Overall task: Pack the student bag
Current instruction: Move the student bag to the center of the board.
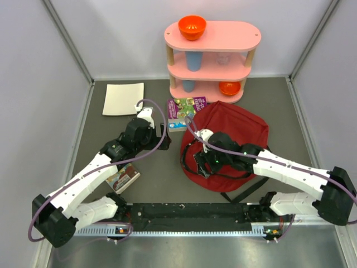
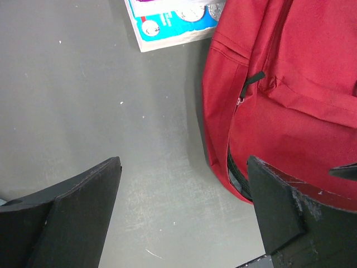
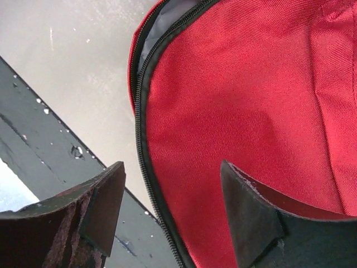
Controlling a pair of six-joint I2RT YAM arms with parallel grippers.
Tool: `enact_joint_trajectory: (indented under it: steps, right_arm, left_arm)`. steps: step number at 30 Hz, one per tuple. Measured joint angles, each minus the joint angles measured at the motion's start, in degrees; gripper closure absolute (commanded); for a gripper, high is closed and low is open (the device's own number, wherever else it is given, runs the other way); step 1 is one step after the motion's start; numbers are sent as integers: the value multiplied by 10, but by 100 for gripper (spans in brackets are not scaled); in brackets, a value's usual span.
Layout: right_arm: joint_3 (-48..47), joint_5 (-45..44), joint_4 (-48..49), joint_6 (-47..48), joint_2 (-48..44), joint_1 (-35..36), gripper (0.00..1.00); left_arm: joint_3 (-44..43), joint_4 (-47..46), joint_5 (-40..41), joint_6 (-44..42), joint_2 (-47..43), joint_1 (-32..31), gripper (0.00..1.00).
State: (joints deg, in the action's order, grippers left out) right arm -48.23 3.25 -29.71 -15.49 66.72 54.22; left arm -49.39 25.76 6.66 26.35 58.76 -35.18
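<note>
Here, right pincer [image 3: 172, 167] open over bag [image 3: 251, 100]

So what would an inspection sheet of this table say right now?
Surface: dark grey table, lightly scuffed.
Job's things: student bag lying flat, zip partly open.
Clutter: colourful book, small book, white sheet, pink shelf holding orange bowls and blue cups.
Grippers: left gripper open over bare table; right gripper open over the bag's zip.
Cables: purple cable looped along each arm.
Surroundings: pale walls.
</note>
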Motion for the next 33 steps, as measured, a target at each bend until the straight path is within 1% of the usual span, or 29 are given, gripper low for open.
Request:
enact_joint_trajectory:
  steps: [1, 6, 9, 10, 12, 14, 15, 16, 17, 18, 19, 20, 22, 24, 26, 29, 33]
  right_arm:
    - [-3, 2, -3, 7, 10, 0, 37]
    - [-7, 8, -15, 31, 32, 0, 39]
    - [-8, 14, -21, 40, 37, 0, 42]
    - [-10, 15, -25, 43, 38, 0, 51]
    - [-10, 13, -28, 47, 41, 0, 58]
    - [-10, 9, -30, 48, 43, 1, 76]
    - [-10, 8, -30, 49, 43, 1, 83]
    - [-10, 6, -30, 47, 43, 1, 75]
    - [-10, 2, -30, 45, 43, 1, 62]
    - [-10, -1, -30, 40, 43, 0, 37]
    - [-10, -2, -29, 34, 43, 0, 29]
    - [-10, -1, -29, 26, 42, 1, 24]
    - [-10, -2, -26, 13, 39, 1, 17]
    - [-10, 2, -14, -12, 26, 1, 14]
    - [-10, 12, 18, -41, 4, 1, 14]
    - [-11, 47, 92, -93, -15, 1, 14]
    - [-32, 75, 157, -148, 26, 2, 14]
  left_arm:
    - [0, 2, 0, 2, 0, 0, 1]
    - [1, 14, 3, 6, -5, 0, 1]
    - [5, 21, 7, 10, -20, 1, 1]
    - [7, 23, 8, 12, -24, 1, 1]
    - [10, 26, 12, 17, -32, 3, 1]
    - [12, 26, 16, 23, -35, 5, 1]
    - [14, 28, 18, 26, -36, 7, 1]
    - [16, 29, 20, 29, -37, 10, 1]
    - [18, 30, 22, 32, -38, 12, 1]
    - [21, 31, 24, 36, -38, 16, 1]
    - [24, 35, 26, 40, -39, 21, 1]
    - [27, 39, 29, 44, -40, 26, 1]
    - [33, 52, 33, 55, -45, 46, 1]
    - [45, 59, 35, 65, -61, 76, 1]
    - [59, 69, 38, 72, -92, 118, 1]
    - [66, 83, 38, 83, -137, 181, 1]
    - [69, 92, 29, 93, -154, 270, 1]
